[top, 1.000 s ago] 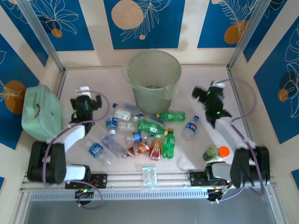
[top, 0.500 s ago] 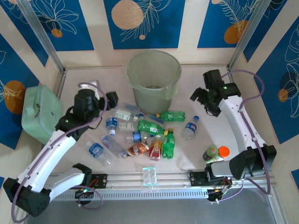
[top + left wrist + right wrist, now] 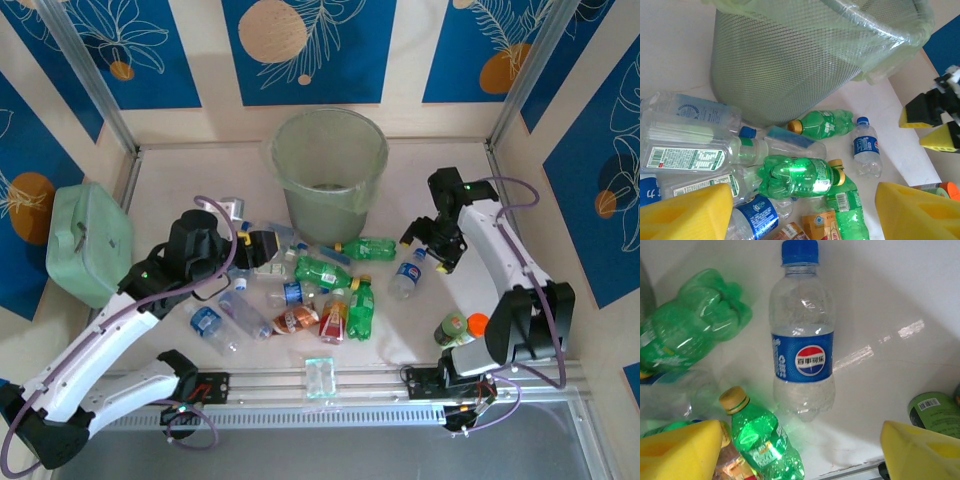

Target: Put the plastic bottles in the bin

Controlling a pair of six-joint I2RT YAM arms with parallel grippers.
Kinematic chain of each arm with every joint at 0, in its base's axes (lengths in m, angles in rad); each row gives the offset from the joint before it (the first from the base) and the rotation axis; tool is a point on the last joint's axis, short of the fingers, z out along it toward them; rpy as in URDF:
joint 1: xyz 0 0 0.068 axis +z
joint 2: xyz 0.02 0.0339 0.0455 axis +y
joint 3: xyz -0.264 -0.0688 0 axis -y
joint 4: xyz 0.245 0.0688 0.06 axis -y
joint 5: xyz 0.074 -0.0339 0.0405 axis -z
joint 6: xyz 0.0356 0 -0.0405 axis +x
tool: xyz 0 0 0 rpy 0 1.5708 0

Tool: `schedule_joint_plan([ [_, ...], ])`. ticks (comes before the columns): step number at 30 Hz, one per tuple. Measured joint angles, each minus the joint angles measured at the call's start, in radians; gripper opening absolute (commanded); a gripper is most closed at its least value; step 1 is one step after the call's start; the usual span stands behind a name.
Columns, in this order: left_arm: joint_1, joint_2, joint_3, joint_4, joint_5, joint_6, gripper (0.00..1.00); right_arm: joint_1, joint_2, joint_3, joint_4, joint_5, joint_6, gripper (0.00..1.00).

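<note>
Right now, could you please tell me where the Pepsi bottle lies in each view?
Top external: Pepsi bottle right of centre, lying on its side, cap to the upper right.
Left wrist: centre right, cap up.
Right wrist: middle of the picture, cap at the top.
Shared landmark: the green bottle lying to its left near its cap.

Bright, even overhead light is flooding the pale tabletop (image 3: 160, 190), and the round translucent pale green bin (image 3: 327, 165) is casting only a faint, soft shadow. In the left wrist view a hot highlight is burning on the crumpled green plastic bottle (image 3: 797, 177). In the right wrist view glare streaks are crossing the tabletop beside the clear blue-labelled bottle (image 3: 802, 340), a green glow tinting the surface below it.
</note>
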Motion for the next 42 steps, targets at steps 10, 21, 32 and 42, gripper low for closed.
schedule_joint_plan([
  [10, 0.000, 0.008, -0.011, 0.001, 0.018, -0.010, 0.72, -0.029, 0.154, -0.052, 0.109, -0.045, -0.033, 0.82],
  [21, 0.000, 0.033, -0.053, 0.033, 0.019, -0.064, 0.72, -0.038, 0.320, -0.062, 0.220, -0.058, -0.040, 0.79],
  [32, 0.000, 0.066, -0.053, 0.066, 0.041, -0.089, 0.72, -0.060, 0.349, -0.107, 0.278, -0.053, -0.040, 0.66],
  [42, 0.000, 0.068, -0.051, 0.065, 0.043, -0.088, 0.73, -0.063, 0.230, -0.120, 0.278, -0.022, -0.040, 0.59],
])
